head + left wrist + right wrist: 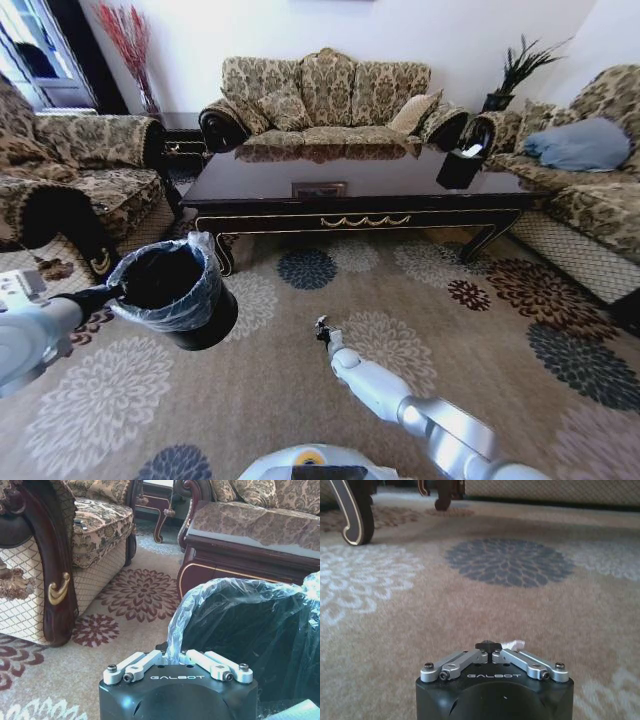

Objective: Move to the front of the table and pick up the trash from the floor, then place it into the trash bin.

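My left gripper [118, 291] [169, 652] is shut on the rim of the trash bin [200, 320], a black bucket lined with a thin plastic bag [240, 630]. The bin hangs tilted above the carpet at my left. My right gripper [321, 327] [489, 646] is down at the carpet in front of the table [400, 180], shut, with a small white scrap of trash [514, 643] sticking out beside its tips. The dark glossy table [240, 562] stands just behind the bin.
A patterned sofa [325, 95] stands behind the table, an armchair [70, 170] at the left, another sofa [590, 190] at the right. A black container with white paper [462, 165] sits on the table's right end. Flowered carpet [450, 330] lies open before the table; a curved table leg [355, 515] stands beyond the right gripper.
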Controlling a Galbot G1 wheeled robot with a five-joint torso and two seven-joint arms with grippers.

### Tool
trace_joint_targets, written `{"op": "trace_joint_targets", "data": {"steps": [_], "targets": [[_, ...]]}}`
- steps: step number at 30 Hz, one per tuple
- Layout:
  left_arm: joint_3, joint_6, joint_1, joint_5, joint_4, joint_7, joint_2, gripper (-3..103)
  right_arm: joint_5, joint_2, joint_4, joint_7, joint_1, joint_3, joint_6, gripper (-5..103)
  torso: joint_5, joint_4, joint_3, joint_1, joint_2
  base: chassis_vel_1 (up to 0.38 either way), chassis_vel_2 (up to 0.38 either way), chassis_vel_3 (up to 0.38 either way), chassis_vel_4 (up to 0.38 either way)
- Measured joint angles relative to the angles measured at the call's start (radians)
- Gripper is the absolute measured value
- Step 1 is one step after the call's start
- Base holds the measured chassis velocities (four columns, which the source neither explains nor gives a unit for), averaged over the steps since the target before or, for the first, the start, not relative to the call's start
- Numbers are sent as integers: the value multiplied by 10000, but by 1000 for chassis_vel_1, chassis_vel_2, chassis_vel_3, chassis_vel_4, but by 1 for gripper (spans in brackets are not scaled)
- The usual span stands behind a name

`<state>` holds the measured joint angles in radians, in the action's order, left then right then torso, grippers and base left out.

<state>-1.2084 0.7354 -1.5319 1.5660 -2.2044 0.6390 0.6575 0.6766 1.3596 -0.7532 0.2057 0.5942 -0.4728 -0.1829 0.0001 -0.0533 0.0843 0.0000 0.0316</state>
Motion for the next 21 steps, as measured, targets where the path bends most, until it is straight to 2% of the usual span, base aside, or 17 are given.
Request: {"op": "trace_joint_targets", "data": {"steps": [4,12,15,16,20,21], "targets": [[6,0,-6,-20,49,3,49,4,-227,-535,-676,-74,90,-118,-167,0,-1,-2,0,0,0,0,0,0,0],[-41,0,34,-6,181,3,-86,4,-453,-356,-385,-316,75,6,-224,0,0,-1,1,0,0,0,0,0,0],[-162,0,3,53,200,1,-157,4,-423,-37,-83,-298,50,12,-7,16,0,0,0,0,0,0,0,0,0],[-162,0,3,53,200,1,-157,4,-423,-37,-83,-298,50,12,-7,16,0,0,0,0,0,0,0,0,0],[-222,0,-18,72,261,-6,-161,4,-454,109,169,-200,1,-148,236,37,-1,-1,0,0,0,0,0,0,0],[-223,0,-18,72,270,-8,-154,4,-458,119,211,-190,-12,-167,258,37,-1,-1,0,0,0,0,0,0,0]]}}
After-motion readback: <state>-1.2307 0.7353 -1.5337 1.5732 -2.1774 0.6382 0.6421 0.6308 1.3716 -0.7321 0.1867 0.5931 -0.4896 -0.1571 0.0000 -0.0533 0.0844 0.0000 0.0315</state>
